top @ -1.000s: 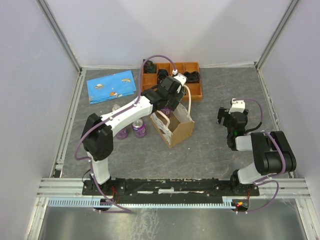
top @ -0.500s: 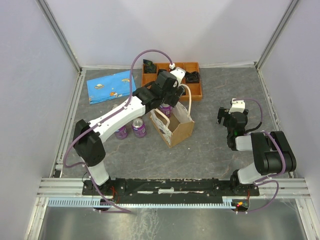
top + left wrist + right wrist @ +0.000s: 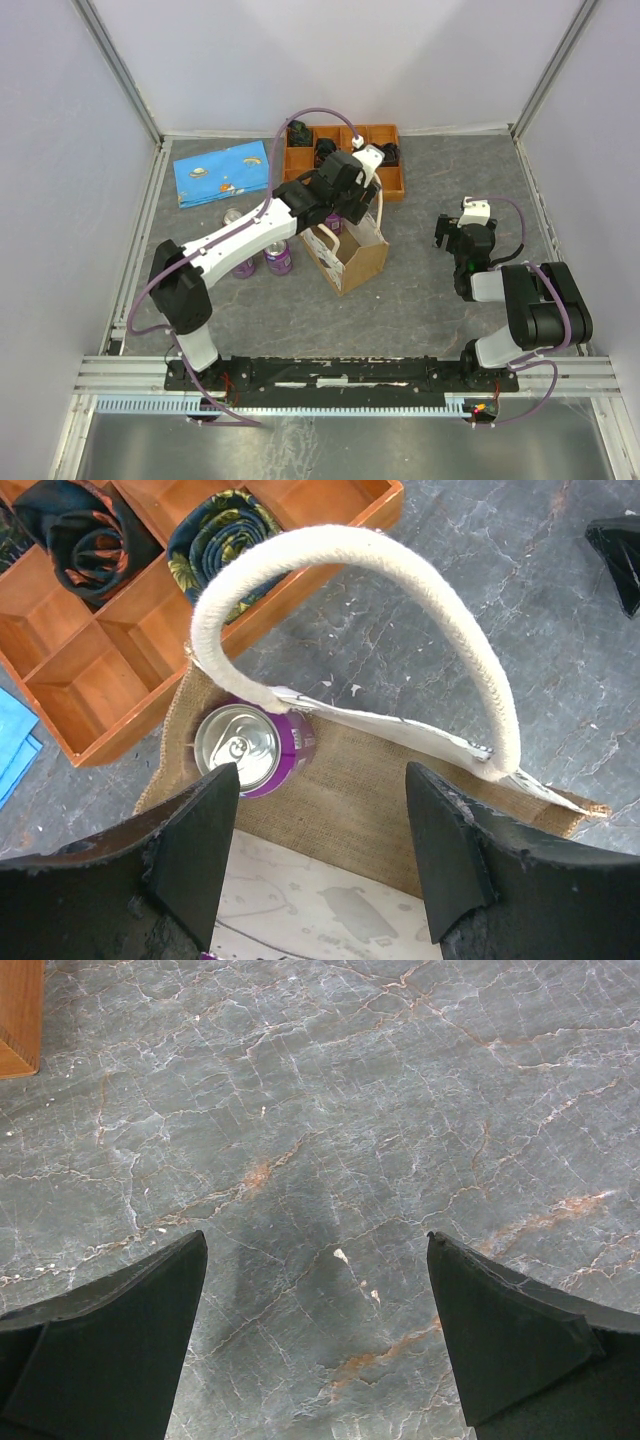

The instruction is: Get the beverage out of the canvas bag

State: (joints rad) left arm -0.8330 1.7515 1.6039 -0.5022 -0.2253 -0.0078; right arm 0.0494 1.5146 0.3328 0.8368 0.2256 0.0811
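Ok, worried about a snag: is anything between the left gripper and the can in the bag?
Yes: the white loop handle arches over the canvas bag, one end overlapping the purple can. Nothing else blocks the open left gripper.

Top camera is looking down from behind; wrist cameras are facing down closely, left sharing the canvas bag (image 3: 370, 780), right the table (image 3: 320, 1110).

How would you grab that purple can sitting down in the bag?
By its upper sides just under the rim, coming straight down from above. The can stands upright in a corner of the bag, lid up and walled in, so only its top is reachable. The handle arches close by, so it is probably best to drop in beside it.
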